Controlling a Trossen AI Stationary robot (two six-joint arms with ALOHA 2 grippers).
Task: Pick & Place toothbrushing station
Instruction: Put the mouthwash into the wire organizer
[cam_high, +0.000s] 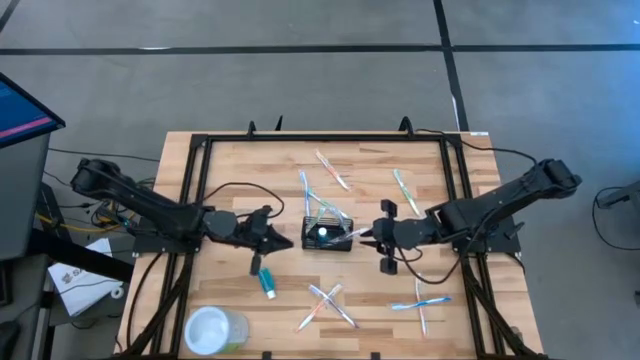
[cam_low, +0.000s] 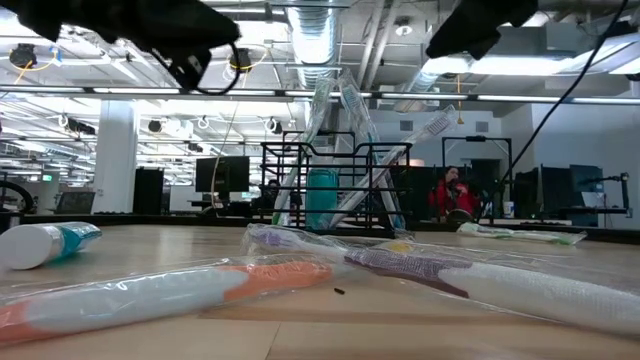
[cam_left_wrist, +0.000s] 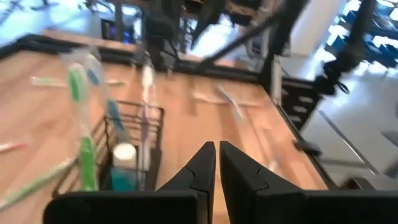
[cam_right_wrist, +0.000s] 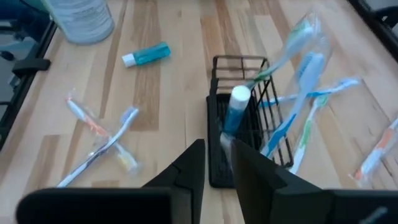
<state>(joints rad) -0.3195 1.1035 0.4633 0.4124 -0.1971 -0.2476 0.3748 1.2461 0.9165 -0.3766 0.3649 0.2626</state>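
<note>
The toothbrushing station, a small black wire caddy (cam_high: 327, 236) (cam_right_wrist: 249, 124), stands upright at the table's middle. In it are a teal toothpaste tube (cam_right_wrist: 235, 109) and several wrapped toothbrushes (cam_right_wrist: 292, 56) that lean against its rim. My left gripper (cam_high: 288, 241) (cam_left_wrist: 217, 149) hovers shut just left of the caddy, clear of it. My right gripper (cam_high: 366, 238) (cam_right_wrist: 217, 149) hovers just right of the caddy with its fingers apart. The pale end of a wrapped brush (cam_right_wrist: 225, 142) shows in the gap between them. My right gripper has the pale end of a wrapped brush (cam_right_wrist: 225, 142) in line with the gap between its fingers. I cannot tell whether the fingers touch it.
A second teal tube (cam_high: 267, 283) lies on the table near the left gripper. A clear cup (cam_high: 213, 330) stands at the near left. Loose wrapped toothbrushes lie at the far side (cam_high: 330, 168) (cam_high: 405, 190) and the near side (cam_high: 325, 305) (cam_high: 420, 303). A black frame (cam_high: 195, 190) borders the table.
</note>
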